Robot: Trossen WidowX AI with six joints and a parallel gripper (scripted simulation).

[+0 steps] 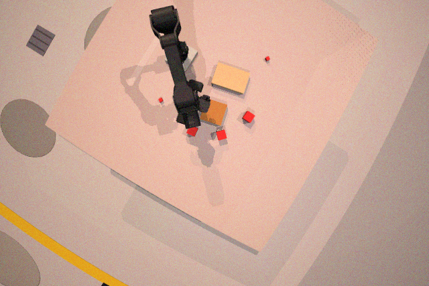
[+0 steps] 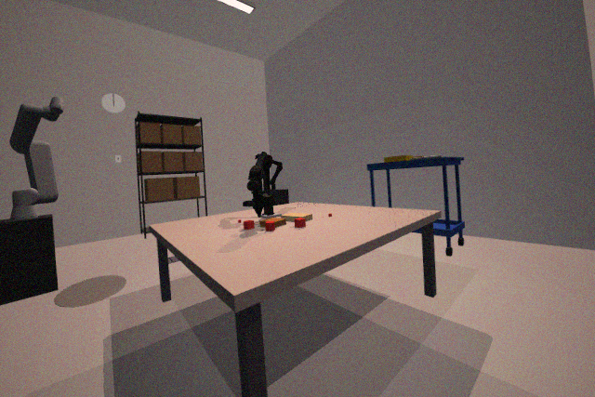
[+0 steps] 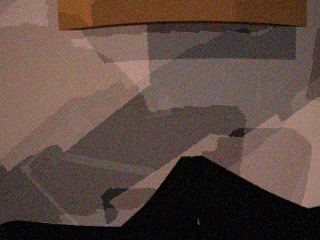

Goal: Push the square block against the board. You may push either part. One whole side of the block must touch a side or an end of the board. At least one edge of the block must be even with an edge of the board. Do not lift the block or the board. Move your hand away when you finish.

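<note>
Your gripper (image 1: 190, 124), fingers pinched together on nothing, sits beside the flat orange square block (image 1: 215, 112); the paler rectangular board (image 1: 230, 77) lies apart.

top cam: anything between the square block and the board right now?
Nothing. The top view shows only a strip of bare, shadowed table between the square block and the board; they are apart, not touching.

You are looking at a pale pink desk (image 1: 283, 158) carrying a light tan board (image 1: 230, 77) and, near it but apart, a darker orange square block (image 1: 216, 112). Three red cubes (image 1: 248, 116) and two tiny red ones (image 1: 267, 58) are lying around them.
</note>
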